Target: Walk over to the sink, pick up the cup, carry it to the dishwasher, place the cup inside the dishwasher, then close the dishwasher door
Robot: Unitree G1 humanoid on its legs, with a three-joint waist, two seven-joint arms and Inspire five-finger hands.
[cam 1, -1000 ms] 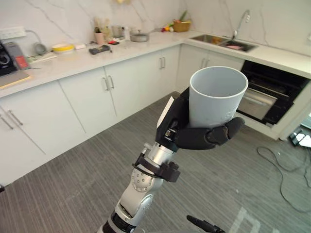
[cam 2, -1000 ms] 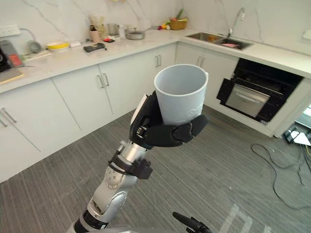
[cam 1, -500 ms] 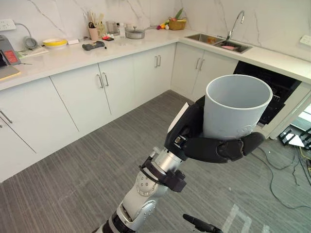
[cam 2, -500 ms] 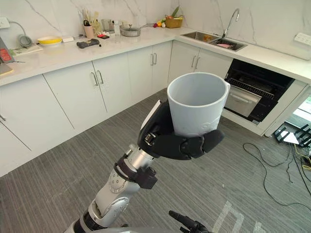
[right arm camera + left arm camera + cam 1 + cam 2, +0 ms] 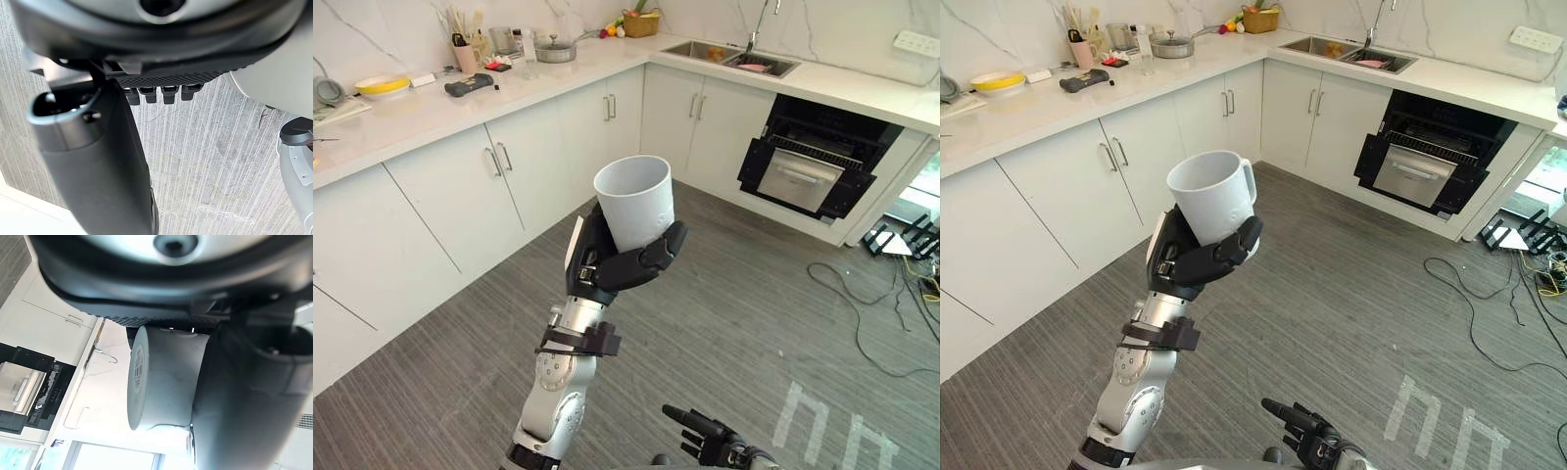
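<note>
Bright, even light; only faint, soft shadows on the floor (image 5: 754, 323).

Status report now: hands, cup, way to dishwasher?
Left hand shut on cup, upright. Right hand low, open, empty. Cables on floor before dishwasher.

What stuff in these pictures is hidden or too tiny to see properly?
1. Bottom of the cup: in the eye views, covered by the left hand curled round it.
2. Inside of the dishwasher: in the eye views, dark and far off, so little but the rack inside can be made out.
3. Things in the sink: too small to name.
4. Right hand: in the eye views, partly cut off by the bottom edge.
</note>
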